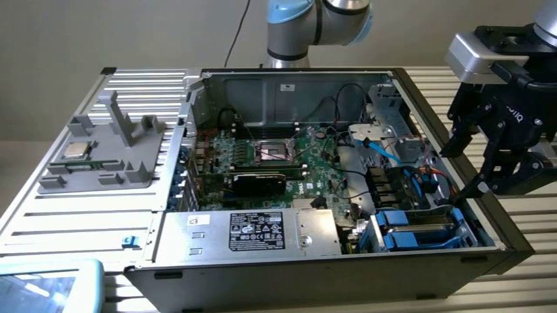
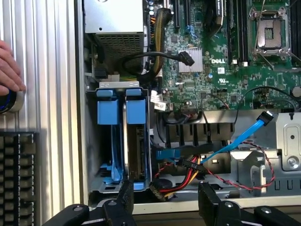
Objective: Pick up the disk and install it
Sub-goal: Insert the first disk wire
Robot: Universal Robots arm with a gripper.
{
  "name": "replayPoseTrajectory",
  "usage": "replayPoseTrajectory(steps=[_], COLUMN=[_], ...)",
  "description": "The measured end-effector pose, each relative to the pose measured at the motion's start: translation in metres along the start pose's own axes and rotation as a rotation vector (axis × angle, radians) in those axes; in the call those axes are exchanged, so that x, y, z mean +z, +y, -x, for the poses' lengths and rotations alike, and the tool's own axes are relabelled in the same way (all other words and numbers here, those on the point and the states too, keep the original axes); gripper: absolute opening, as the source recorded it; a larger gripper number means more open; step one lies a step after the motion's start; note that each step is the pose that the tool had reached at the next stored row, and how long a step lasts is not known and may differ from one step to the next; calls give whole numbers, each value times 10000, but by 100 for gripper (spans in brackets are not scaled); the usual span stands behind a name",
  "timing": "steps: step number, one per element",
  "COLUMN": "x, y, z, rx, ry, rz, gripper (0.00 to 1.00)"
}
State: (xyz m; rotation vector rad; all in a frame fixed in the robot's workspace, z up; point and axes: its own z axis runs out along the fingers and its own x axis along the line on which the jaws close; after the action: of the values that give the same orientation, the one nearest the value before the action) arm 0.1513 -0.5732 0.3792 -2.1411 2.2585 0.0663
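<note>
The slatted tabletop [image 1: 78, 215] carries an open computer case [image 1: 287, 274] across its middle. A silver power supply box [image 1: 252, 231] sits inside, against the case wall facing the tabletop's near edge. A grey fixture [image 1: 113, 150] stands toward the edge at the exterior view's left. The pincer [image 1: 466, 169] [image 2: 165, 200] hangs over the opposite case wall, jaws spread wide and empty. The disk [image 1: 409, 229] [image 2: 136, 113], blue-bracketed, sits in the case's near drive cage, untouched. A hand [image 2: 9, 66] rests on the tabletop. A processor chip [image 1: 77, 150] lies on the fixture.

Smooth blue plastic disk bracket [image 2: 135, 111]
</note>
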Motion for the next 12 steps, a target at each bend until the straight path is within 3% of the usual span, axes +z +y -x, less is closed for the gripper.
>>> replayPoseTrajectory(steps=[12], x=[112], y=[-10], z=[83], rx=[355], ry=[-2], rz=[-28], gripper=[65])
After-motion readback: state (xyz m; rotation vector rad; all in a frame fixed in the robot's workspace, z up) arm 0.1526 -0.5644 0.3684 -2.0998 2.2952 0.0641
